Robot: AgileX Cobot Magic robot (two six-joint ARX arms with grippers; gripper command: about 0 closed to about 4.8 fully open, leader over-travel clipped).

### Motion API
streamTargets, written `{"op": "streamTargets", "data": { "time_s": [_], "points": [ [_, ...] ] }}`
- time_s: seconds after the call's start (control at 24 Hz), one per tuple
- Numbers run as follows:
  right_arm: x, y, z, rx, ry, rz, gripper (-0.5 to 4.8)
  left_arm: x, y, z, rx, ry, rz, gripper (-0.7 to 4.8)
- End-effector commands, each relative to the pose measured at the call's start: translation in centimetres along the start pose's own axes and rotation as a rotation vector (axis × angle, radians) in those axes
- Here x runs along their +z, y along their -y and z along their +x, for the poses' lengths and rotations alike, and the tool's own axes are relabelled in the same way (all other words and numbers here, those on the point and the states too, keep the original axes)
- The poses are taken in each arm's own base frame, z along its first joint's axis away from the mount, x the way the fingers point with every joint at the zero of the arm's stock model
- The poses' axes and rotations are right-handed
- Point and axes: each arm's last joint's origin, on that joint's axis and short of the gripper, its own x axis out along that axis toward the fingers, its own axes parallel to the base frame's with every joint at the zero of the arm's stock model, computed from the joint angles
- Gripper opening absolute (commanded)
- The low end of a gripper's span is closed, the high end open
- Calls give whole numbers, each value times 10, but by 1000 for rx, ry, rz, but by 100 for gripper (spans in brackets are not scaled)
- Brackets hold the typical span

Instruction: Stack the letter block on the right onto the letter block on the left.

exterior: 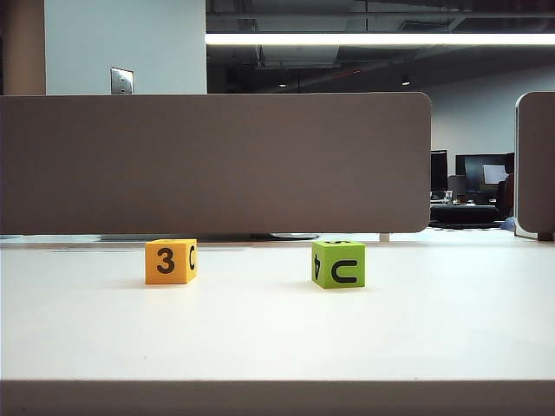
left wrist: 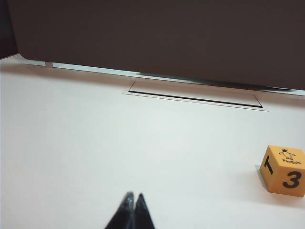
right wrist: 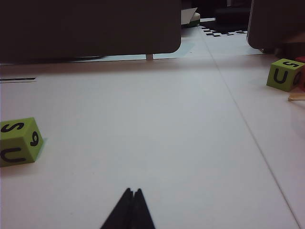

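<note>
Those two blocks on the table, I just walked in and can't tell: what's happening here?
Nothing is being handled yet. The orange block sits on the left of the table and the green block on the right, well apart, both resting flat. The left gripper and right gripper are shut, holding nothing, each short of its block. The green block has yet to be stacked on the orange one.
</note>
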Motion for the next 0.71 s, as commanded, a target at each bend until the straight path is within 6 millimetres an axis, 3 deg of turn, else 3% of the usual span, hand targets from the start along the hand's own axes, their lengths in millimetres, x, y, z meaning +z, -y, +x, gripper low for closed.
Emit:
{"op": "streamTargets", "data": {
  "time_s": [0.04, 0.46, 0.71],
  "points": [
    [1, 0, 0, 7, 19, -1, -1, 1, 0, 0, -2, 3, 0, -5],
    [-1, 0, 0, 5, 4, 0, -1, 1, 0, 0, -2, -2, 1, -5],
    [7, 1, -1, -49, 39, 95, -3, 7, 0, -1, -4, 16, -31, -5]
  ]
}}
